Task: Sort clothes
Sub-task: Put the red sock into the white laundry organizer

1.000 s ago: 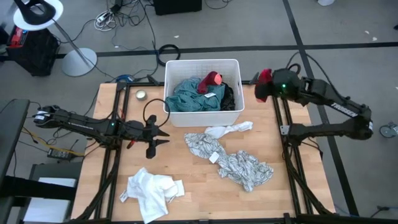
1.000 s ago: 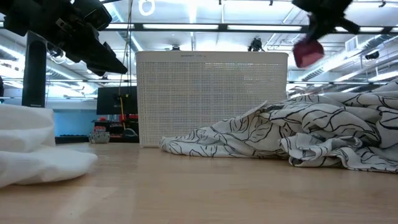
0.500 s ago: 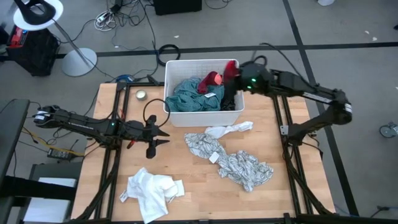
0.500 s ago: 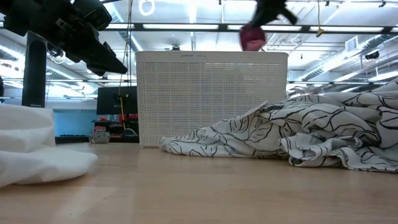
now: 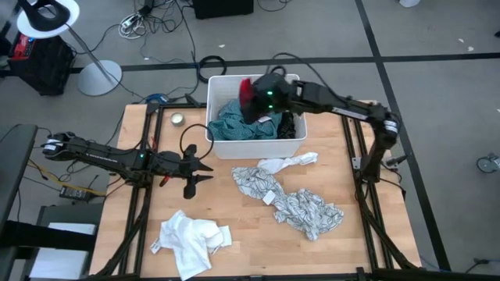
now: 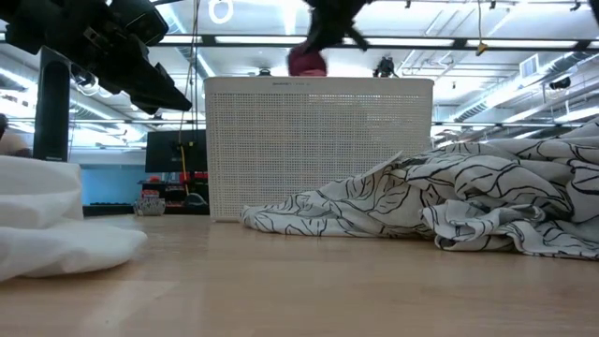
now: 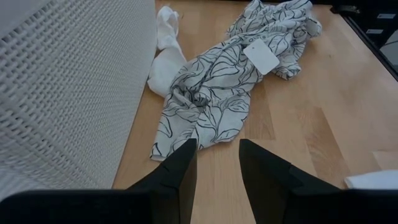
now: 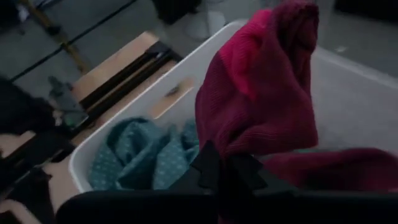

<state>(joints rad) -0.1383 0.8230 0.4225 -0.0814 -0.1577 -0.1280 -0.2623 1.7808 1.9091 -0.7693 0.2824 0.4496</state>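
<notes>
right gripper (image 5: pixel 251 92) hangs over the bin (image 5: pixel 293 144) at twelve o'clock, clamped on the red garment (image 8: pixel 261 93); next it should let go. left gripper (image 5: pixel 195 166), fingers apart, waits at nine o'clock.

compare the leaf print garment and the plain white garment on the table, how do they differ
The leaf print garment is white with black leaf outlines; the plain white garment has no pattern. The leaf print one stretches long across the table's right half, below the bin; the plain white one is a smaller bunch near the front left. Both lie crumpled on the table, touched by neither end effector.
</notes>
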